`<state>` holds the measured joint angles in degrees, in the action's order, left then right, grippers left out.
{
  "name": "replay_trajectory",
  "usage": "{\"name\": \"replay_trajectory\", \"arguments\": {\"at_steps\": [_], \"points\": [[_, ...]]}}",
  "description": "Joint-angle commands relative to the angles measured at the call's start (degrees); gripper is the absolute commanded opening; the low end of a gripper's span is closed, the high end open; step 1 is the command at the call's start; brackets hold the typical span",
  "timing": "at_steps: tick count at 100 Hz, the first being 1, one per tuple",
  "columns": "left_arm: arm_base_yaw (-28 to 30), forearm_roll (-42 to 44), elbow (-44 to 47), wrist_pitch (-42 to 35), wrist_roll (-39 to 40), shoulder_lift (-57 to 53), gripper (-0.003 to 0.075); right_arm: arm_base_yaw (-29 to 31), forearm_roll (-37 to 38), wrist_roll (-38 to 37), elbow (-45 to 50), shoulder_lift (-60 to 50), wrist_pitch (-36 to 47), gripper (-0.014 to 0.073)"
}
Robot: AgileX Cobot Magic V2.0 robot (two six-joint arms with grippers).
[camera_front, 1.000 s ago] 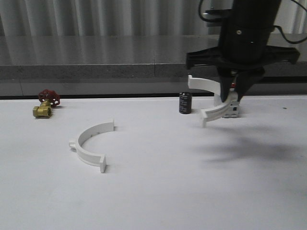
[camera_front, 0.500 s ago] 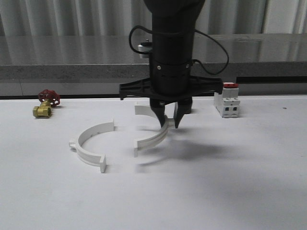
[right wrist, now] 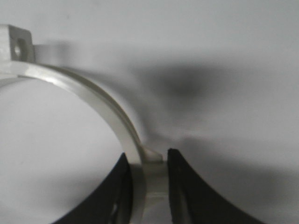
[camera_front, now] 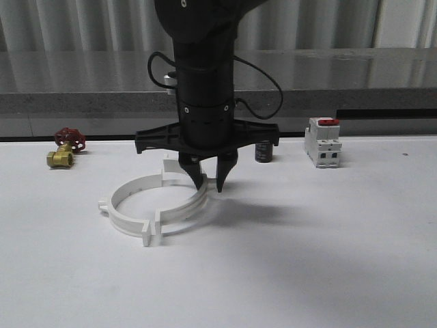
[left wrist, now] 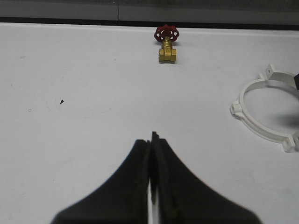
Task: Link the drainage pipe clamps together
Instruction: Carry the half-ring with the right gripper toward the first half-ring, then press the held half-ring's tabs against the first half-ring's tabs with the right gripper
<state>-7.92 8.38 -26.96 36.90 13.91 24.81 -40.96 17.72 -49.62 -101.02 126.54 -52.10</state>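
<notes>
One white drainage pipe clamp (camera_front: 115,206) lies flat on the table, left of centre. My right gripper (camera_front: 209,186) points straight down and is shut on the other clamp half (camera_front: 183,216), gripping it by its curved band. In the right wrist view the fingers (right wrist: 182,186) pinch that band (right wrist: 88,91). The held half sits against the lying one, and their end tabs stand side by side, so the two make a near ring. I cannot tell whether the tabs touch. In the left wrist view, my left gripper (left wrist: 152,137) is shut and empty over bare table, with the ring (left wrist: 256,122) off to one side.
A brass valve with a red handwheel (camera_front: 66,149) sits at the far left. A small black cylinder (camera_front: 263,152) and a white breaker with a red top (camera_front: 323,150) stand behind, to the right. A grey ledge runs along the table's back edge.
My right arm has carried its clamp half from the right side leftward and down, bringing it against the clamp lying on the table. The lying clamp has not moved.
</notes>
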Motion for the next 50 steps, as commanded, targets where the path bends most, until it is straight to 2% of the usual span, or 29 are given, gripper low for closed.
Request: {"name": "replay_trajectory", "arguments": {"at_steps": [1,50], "points": [[0.18,0.3,-1.6,-4.13,0.06,0.09,-0.002,-0.37,1.73,-0.45,-1.83,-3.02,0.28,0.008],[0.18,0.3,-1.6,-4.13,0.06,0.09,-0.002,-0.57,1.73,-2.93,-1.95,-2.9,2.8,0.008]]}}
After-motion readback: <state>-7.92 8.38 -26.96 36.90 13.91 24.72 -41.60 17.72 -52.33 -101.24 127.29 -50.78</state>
